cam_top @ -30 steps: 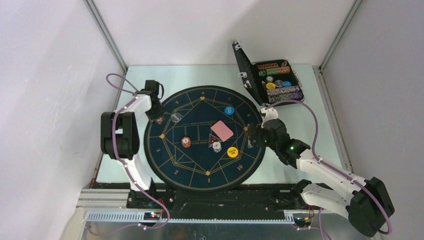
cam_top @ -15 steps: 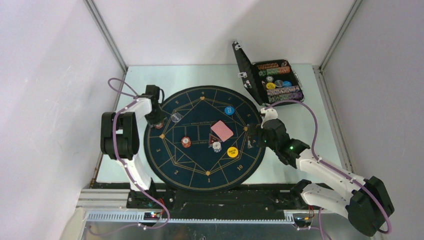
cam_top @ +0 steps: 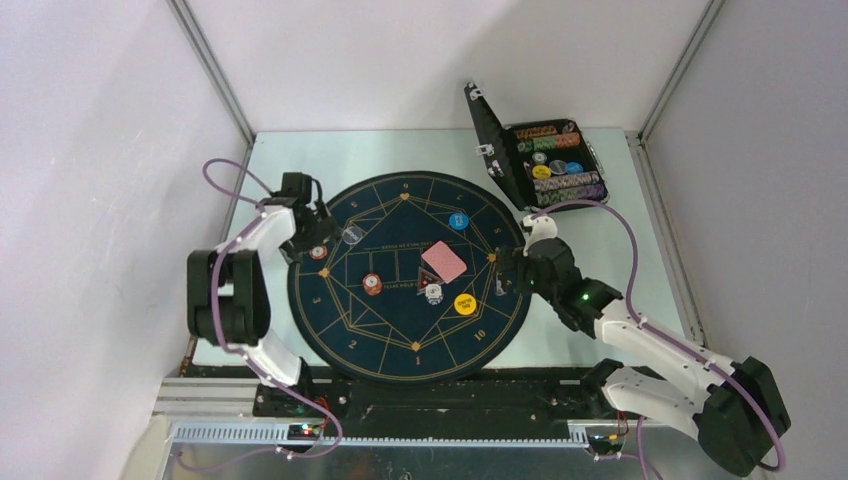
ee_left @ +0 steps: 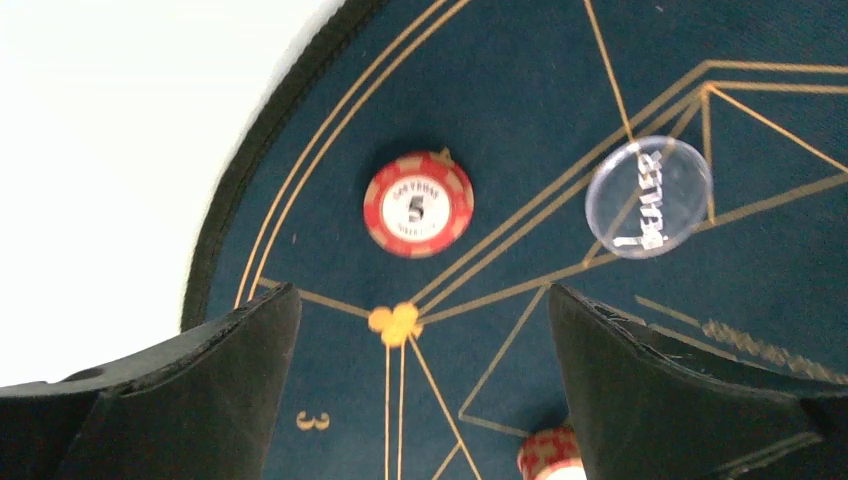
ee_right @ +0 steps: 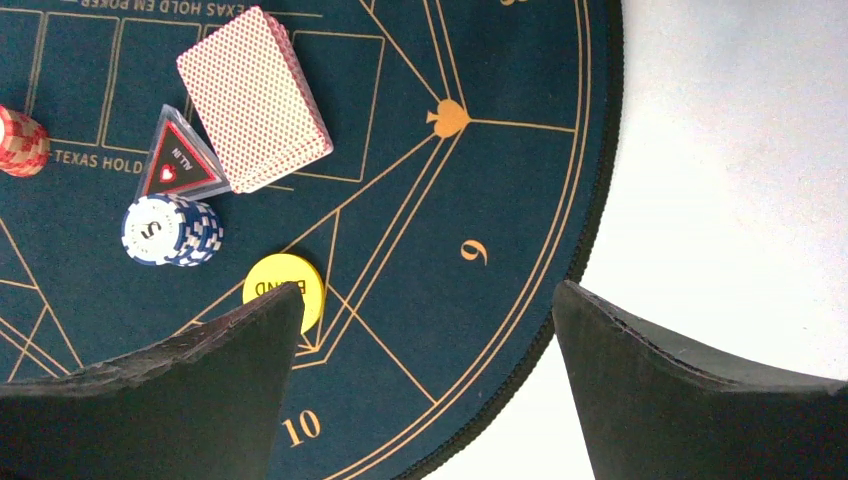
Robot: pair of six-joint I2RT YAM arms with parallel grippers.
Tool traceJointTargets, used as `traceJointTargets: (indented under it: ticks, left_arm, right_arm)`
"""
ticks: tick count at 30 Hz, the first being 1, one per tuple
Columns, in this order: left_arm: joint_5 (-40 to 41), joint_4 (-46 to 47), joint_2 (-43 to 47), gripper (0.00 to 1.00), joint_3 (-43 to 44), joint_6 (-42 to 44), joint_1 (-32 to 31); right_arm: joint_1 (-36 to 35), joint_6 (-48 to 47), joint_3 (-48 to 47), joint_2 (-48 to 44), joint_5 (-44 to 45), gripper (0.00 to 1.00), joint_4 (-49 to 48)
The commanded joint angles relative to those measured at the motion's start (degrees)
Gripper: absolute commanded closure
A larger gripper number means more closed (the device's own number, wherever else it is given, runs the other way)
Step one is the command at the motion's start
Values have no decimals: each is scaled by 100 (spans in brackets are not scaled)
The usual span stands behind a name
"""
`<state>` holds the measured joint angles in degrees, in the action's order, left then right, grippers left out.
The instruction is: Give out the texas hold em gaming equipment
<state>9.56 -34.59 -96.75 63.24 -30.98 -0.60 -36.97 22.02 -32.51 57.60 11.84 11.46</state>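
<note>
A red chip marked 5 (ee_left: 418, 203) lies flat near the left rim of the dark-blue mat (cam_top: 400, 345); it also shows in the top view (cam_top: 318, 252). My left gripper (ee_left: 420, 340) (cam_top: 308, 232) hovers open just short of it with nothing between its fingers. A clear dealer disc (ee_left: 649, 197) lies beside the chip. A red chip stack (ee_left: 550, 455) peeks out by my right finger. The pink-backed card deck (ee_right: 254, 98), triangular marker (ee_right: 178, 160), blue-white chip stack (ee_right: 170, 230) and yellow disc (ee_right: 284, 288) sit mid-mat. My right gripper (ee_right: 428, 330) (cam_top: 505, 277) is open over the mat's right rim.
The black hinged case (cam_top: 545, 160) stands open at the back right with rows of chips inside. A blue disc (cam_top: 458, 221) lies on the mat's far right part. Pale table (cam_top: 300, 150) surrounds the mat, with white walls on three sides.
My left gripper opened and let go of the red chip, which now lies on the mat's left part; the gripper drew back toward the far left. The right arm barely moved.
</note>
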Motion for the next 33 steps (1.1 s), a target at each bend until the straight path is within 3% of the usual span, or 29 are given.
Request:
traceJointTargets:
  ticks: [1,8,17,27,31,33]
  left_arm:
    - [-163,48,1093,0,-349,-52,-104]
    - [-154,267,2108,0,-1071,-142,-836]
    - [34,183,1439,1,-859,-97,-2316]
    - [-75,184,698,19,-624,48,-2418]
    - [-138,195,599,34,-639,47,-2423]
    - [-179,226,603,36,-662,36,-2427]
  right_arm:
    - [1,-38,-17,-221,-44,2,-129]
    - [-30,-69,-18,-285,-150,0,-259]
    - [-41,-60,-18,-346,-270,0,-214]
    - [-48,-69,-18,-292,-285,0,-135]
    - [-62,-75,-11,-277,-261,1,-129]
    - [-61,-82,-17,-264,-240,0,-133]
